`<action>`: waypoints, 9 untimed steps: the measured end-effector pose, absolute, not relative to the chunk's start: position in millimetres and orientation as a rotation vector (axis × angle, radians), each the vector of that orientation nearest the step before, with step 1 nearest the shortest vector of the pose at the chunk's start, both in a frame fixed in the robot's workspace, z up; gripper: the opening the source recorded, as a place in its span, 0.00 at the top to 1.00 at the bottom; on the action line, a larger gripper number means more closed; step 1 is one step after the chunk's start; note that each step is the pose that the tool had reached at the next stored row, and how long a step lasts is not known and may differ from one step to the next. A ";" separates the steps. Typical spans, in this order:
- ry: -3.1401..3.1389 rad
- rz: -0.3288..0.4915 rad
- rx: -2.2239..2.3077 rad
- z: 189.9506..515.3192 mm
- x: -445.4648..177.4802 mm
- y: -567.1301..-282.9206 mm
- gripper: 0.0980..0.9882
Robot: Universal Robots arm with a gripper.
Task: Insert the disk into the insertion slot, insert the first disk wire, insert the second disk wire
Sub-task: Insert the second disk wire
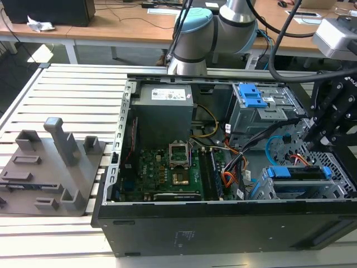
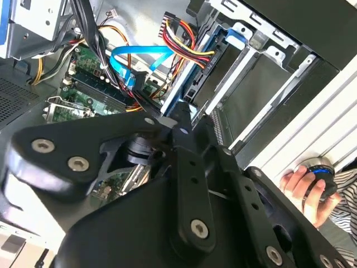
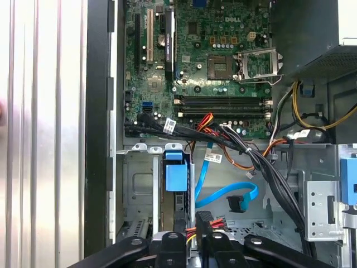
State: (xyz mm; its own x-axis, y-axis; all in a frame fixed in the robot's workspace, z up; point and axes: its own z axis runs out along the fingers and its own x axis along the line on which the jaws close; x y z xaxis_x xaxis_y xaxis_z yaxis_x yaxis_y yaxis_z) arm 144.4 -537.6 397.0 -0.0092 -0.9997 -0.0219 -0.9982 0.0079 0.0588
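Note:
The disk [image 1: 297, 173] in its blue carrier sits inside the insertion slot [image 1: 341, 167], a low grey perforated cage at the exterior view's right. In the first wrist view the disk [image 3: 177, 180] is edge-on in the slot [image 3: 136, 190]. A black plug with red, yellow and black wires, the first disk wire [image 3: 209, 219], lies at the disk's rear edge, right at my gripper [image 3: 192, 245]. The second disk wire [image 3: 223, 194], a flat light-blue cable with a dark plug, curls loose beside it. In the second wrist view my gripper [image 2: 184, 120] hangs just off the first wire's plug [image 2: 198, 78].
The open computer case [image 1: 167, 223] holds a motherboard [image 1: 162, 167], a power supply [image 1: 164, 109] and a taller bay with a blue latch [image 1: 251, 97]. Black cable bundles [image 3: 268, 167] cross near the slot. A grey fixture [image 1: 53, 167] stands outside. A person's hand [image 2: 301, 187] holds a knob.

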 end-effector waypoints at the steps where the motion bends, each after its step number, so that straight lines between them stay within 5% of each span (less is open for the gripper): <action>1: -2.212 -0.089 2.193 397.0 144.4 -537.6 0.77; 9: -2.078 -0.089 2.321 385.4 140.4 -529.6 0.77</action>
State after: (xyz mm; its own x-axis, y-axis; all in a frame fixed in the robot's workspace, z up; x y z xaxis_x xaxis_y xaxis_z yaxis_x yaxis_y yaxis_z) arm 140.4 -529.6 385.4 0.1092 -0.9937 -0.0255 -0.9923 -0.1105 0.0567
